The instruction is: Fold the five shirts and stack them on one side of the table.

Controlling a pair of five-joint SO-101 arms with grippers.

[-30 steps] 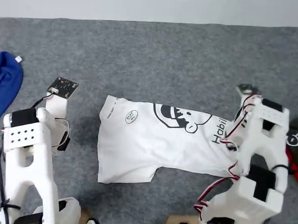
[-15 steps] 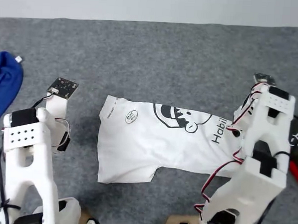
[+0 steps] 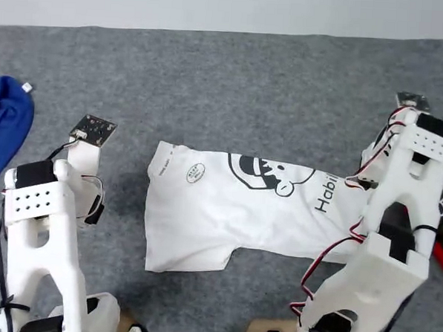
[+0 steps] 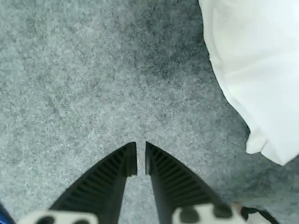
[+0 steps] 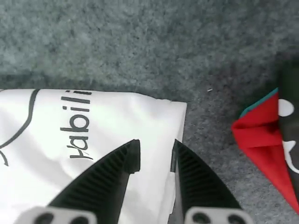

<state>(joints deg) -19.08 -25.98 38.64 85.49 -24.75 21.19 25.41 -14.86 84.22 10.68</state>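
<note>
A white shirt (image 3: 226, 211) with a black cartoon print lies spread flat in the middle of the grey carpeted table. My right gripper (image 5: 155, 142) hangs open just above the shirt's right-hand edge (image 5: 70, 135), beside the printed lettering, with nothing between its fingers. That arm (image 3: 406, 190) stands over the shirt's right end in the high view. My left gripper (image 4: 141, 144) is slightly open and empty over bare carpet, a little off the shirt's left corner (image 4: 252, 70). Its arm (image 3: 49, 201) stands left of the shirt.
A blue shirt (image 3: 4, 125) lies bunched at the table's left edge. A red and black garment (image 5: 266, 135) lies just right of the white shirt, near the right arm. The carpet beyond the shirt, toward the back wall, is bare.
The right arm has swung to the right, from over the shirt's lettering out to its right edge. The left arm and the shirt have not moved.
</note>
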